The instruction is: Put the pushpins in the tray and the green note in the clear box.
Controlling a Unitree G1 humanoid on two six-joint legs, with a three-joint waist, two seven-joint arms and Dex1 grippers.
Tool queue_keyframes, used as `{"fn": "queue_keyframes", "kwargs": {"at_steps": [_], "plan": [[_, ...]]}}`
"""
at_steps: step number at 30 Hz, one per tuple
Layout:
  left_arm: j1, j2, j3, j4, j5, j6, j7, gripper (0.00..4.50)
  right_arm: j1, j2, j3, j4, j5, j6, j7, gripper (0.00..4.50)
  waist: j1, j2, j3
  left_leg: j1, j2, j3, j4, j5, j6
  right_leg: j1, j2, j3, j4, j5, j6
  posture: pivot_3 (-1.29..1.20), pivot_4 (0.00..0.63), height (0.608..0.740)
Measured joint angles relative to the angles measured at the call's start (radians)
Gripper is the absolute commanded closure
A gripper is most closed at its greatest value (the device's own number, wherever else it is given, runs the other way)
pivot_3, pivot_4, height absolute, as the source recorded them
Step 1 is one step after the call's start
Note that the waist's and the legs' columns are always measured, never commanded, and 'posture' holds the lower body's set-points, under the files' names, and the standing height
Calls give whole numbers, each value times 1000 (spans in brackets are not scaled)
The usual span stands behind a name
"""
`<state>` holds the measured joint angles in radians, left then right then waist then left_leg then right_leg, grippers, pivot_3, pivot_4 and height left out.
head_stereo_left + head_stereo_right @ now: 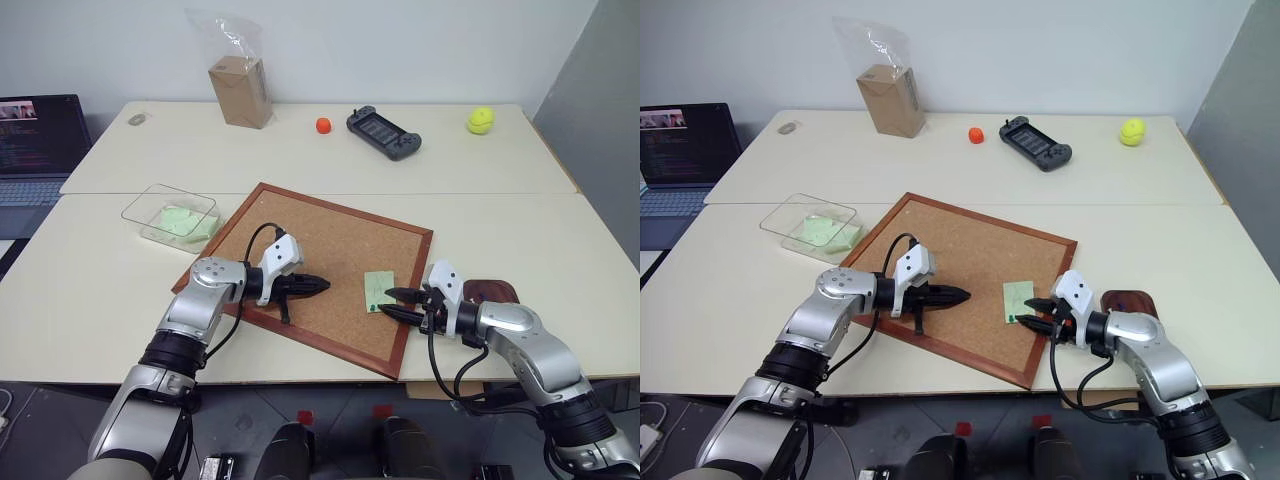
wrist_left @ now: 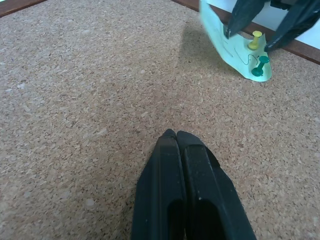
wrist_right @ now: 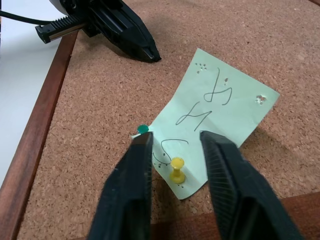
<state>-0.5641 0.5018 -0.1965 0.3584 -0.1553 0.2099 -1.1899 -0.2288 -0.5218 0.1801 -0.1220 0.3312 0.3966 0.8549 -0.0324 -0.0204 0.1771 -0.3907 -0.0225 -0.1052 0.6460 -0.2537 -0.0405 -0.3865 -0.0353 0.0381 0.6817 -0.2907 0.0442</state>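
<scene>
A pale green note [image 1: 378, 291] with scribbles lies on the corkboard [image 1: 310, 245], held by a yellow pushpin [image 3: 176, 169] and a green pushpin [image 3: 143, 129] at its near edge. My right gripper [image 3: 175, 137] is low over that edge. Its fingers straddle the yellow pin, with a gap on each side. The dark reddish-brown tray [image 1: 490, 292] sits on the table just behind the right wrist. My left gripper [image 1: 318, 285] is shut and empty over bare cork, pointing toward the note. The clear box [image 1: 150, 200] stands left of the board with green paper inside.
At the back of the table are a brown carton in a clear bag [image 1: 240, 90], a small orange object [image 1: 323, 125], a handheld game console [image 1: 383, 133] and a yellow-green ball [image 1: 480, 120]. A laptop [image 1: 35, 150] stands at the far left.
</scene>
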Motion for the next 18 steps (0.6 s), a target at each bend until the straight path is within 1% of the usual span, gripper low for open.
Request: {"fn": "queue_keyframes", "kwargs": {"at_steps": [3,4,5,11,18], "plan": [[0,0,0,0,0,0,0,4500,1,-3,2,7,-17,-21,13,4155,0,0,0,0,0,0,0,0,0,0,0,0,0,0,0,0,150,740],[0,0,0,0,0,0,0,4500,2,-6,6,7,-24,-33,19,4414,0,0,0,0,0,0,0,0,0,0,0,0,0,0,0,0,150,740],[0,0,0,1,0,-1,0,4500,3,-6,9,7,-32,-42,23,4487,0,0,0,0,0,0,0,0,0,0,0,0,0,0,0,0,150,740],[-1,0,0,2,0,-2,0,4500,5,-11,15,9,-46,-72,32,4487,0,0,0,0,0,0,0,0,0,0,0,0,0,0,0,0,150,740],[-1,-1,0,1,0,-3,0,4500,5,-3,-35,-13,52,54,31,4487,0,0,0,0,0,0,0,0,0,0,0,0,0,0,0,0,150,740]]}}
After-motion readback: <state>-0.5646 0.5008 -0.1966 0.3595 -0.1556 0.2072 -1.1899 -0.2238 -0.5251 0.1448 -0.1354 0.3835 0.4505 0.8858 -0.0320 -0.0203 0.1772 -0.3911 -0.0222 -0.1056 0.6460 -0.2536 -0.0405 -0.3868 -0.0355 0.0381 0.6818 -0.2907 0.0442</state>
